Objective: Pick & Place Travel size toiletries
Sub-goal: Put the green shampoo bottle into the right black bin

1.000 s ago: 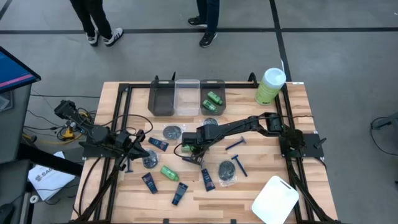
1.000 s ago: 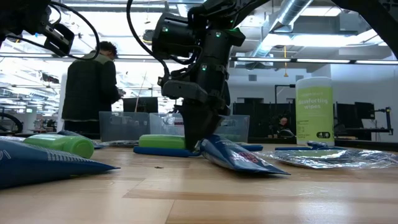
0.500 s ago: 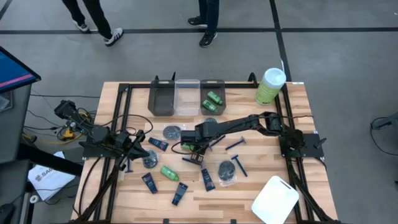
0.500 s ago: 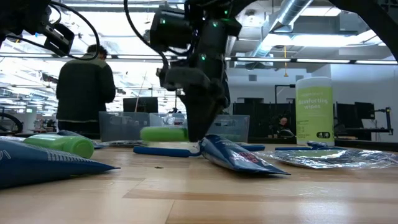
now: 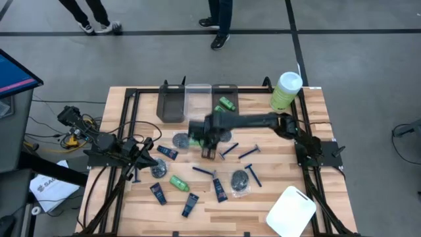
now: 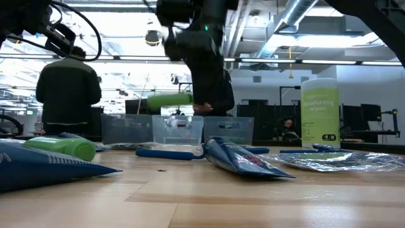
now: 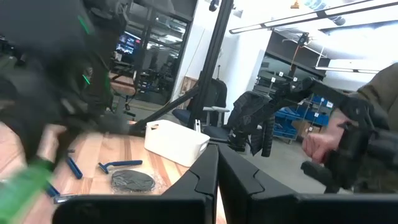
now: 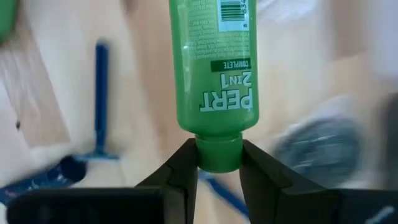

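My right gripper [image 5: 205, 142] hangs in mid-air over the table's middle, shut on a bright green mini bottle [image 8: 217, 62], which shows level and high in the low view [image 6: 169, 100]. Another green bottle [image 5: 179, 182], navy tubes [image 5: 220, 189], blue razors [image 5: 253, 174] and grey crinkly packets [image 5: 240, 182] lie flat on the wood. Two more green bottles [image 5: 227, 105] lie in the right-hand bin. My left gripper [image 7: 217, 174] waits shut near the table's left edge [image 5: 135, 172]. My right gripper pinches the green bottle by its cap end [image 8: 219, 157], one finger [image 8: 185, 163] on each side of the cap. The bottle is lifted clear of the table and lies about level, its body sticking out beyond the fingertips [image 6: 169, 100].
Three bins [image 5: 197, 102] stand in a row at the far edge. The tall green canister with white lid [image 5: 285, 91] stands at the far right corner; the white tray [image 5: 291, 212] lies at the near right. People stand beyond the table.
My right gripper, first partly open, has closed on the green bottle, risen well above the table and moved toward the far edge and the bins. The bottle, first lying on the wood beside a razor, is now lifted clear and carried level.
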Available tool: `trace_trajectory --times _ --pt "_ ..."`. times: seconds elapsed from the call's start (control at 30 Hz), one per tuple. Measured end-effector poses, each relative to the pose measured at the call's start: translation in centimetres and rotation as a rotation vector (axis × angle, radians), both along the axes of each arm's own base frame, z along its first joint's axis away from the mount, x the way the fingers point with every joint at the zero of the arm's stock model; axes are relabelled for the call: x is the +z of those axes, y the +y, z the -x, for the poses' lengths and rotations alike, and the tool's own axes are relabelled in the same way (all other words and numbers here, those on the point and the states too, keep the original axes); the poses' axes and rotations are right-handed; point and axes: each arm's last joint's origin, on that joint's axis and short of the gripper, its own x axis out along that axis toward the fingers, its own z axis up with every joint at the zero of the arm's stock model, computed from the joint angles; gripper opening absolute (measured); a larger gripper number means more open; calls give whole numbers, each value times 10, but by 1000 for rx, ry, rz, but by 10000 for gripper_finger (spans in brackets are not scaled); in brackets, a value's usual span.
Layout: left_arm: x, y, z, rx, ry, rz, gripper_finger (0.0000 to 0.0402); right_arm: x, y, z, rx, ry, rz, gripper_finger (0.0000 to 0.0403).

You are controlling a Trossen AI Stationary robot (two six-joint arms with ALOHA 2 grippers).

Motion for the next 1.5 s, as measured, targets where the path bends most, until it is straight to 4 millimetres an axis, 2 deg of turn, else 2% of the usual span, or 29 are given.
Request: trace_trajectory --times 0.2,0.27,0.47,0.7,0.9,1.0,1.27,1.4,1.5 --pt "0 0 0 0 0 0 2 53 -60 9 -115 -93 39 82" --pt "0 0 0 0 0 0 2 61 -82 16 -168 -109 46 82" --pt "0 0 0 -1 -1 1 2 67 -149 52 -397 -41 51 82" --pt "1 0 0 -1 -6 4 2 63 -195 77 -549 6 47 82" --pt "1 0 0 -1 -7 5 2 63 -220 91 -627 3 51 82" --pt "1 0 0 -1 -9 5 2 56 -226 87 -657 -13 69 82" --pt "1 0 0 -1 -12 8 2 16 -228 73 -614 121 61 82" --pt "1 0 0 -1 -13 8 2 11 -229 73 -619 140 63 84" --pt "2 0 0 -1 -13 9 2 6 -230 73 -635 158 63 100"
